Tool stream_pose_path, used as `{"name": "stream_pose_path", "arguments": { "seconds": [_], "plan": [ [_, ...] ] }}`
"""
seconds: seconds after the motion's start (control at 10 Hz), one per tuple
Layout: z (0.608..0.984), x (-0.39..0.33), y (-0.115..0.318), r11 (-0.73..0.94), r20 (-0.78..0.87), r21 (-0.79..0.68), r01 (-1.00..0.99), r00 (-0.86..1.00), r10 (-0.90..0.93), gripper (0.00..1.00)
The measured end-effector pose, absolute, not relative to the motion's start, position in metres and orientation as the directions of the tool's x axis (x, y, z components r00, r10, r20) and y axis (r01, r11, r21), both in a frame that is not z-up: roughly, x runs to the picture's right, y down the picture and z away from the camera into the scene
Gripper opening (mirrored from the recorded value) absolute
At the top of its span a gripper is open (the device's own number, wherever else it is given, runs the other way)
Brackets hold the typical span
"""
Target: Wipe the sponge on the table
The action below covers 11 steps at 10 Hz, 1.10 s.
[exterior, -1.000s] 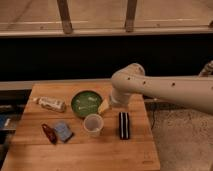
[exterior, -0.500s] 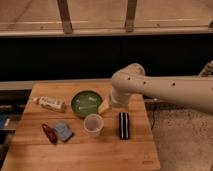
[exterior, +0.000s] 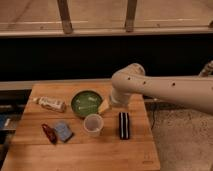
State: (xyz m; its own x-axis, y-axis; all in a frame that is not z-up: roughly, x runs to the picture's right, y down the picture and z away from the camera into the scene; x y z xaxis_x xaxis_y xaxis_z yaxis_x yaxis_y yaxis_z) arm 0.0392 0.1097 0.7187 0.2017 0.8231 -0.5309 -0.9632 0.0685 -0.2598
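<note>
Claw (exterior: 108, 105) hangs at arm's end over back-middle of counter (exterior: 100, 156), just right of green bowl (exterior: 86, 103); I can't tell if open or closed. Sponge (exterior: 63, 131) lies flat at front left, right beside dark red thing (exterior: 48, 133), well apart from claw. My read: fits either reach toward sponge pending, or wiping over and arm pulled away. Any path to sponge must skirt white cup (exterior: 93, 124) and bowl, landing clear of red thing.
</note>
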Motion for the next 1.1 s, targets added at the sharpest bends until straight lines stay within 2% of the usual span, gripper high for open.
{"name": "stream_pose_path", "arguments": {
  "seconds": [0.8,1.1],
  "plan": [
    [0.718,0.039,0.109,0.074,-0.525,-0.259,-0.963,0.204,0.826,0.8],
    [0.702,0.013,0.079,0.138,-0.439,-0.301,-0.944,0.266,0.858,0.8]
  ]
}}
